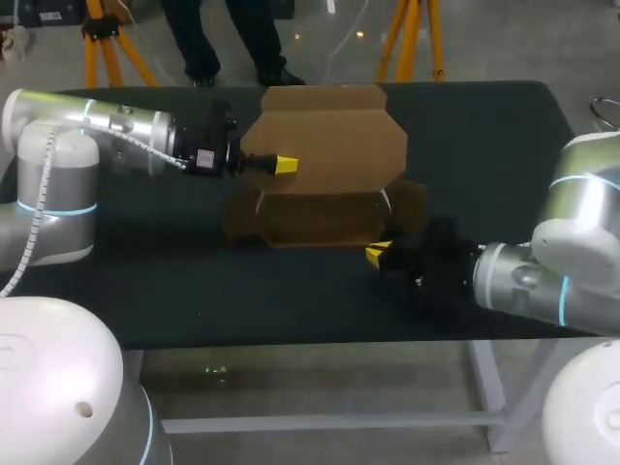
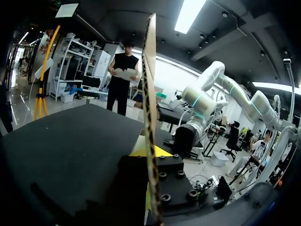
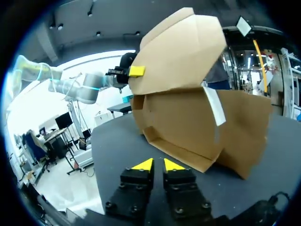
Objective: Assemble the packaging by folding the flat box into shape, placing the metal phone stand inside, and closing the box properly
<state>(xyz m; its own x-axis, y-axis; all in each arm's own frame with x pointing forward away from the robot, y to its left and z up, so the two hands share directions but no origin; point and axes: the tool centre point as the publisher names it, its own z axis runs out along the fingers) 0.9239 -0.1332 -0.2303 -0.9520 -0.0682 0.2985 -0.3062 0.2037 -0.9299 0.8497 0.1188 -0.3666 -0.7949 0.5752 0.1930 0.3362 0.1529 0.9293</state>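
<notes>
Dark table (image 1: 145, 291) is filling the head view, with the cardboard box (image 1: 325, 174) sitting at its middle toward the far edge, half folded, its wide lid panel standing up over the lower tray part. Left arm (image 1: 126, 136) is reaching in level from the left; left gripper (image 1: 281, 166) is pinching the near-left edge of the raised lid panel. Right arm (image 1: 523, 276) is lying low from the right, with the right gripper (image 1: 378, 254) just beside the box's front right corner, not touching it.

Left wrist view: the cardboard panel (image 2: 149, 94) is showing edge-on, running upright straight between the fingers of the left gripper (image 2: 148, 157), which are clamping it from both sides.

Right wrist view: the right gripper (image 3: 157, 165) is hanging low over the table (image 3: 113, 146), its fingers nearly together and holding nothing. The box (image 3: 188, 122) is standing just ahead, lid tilted up.
</notes>
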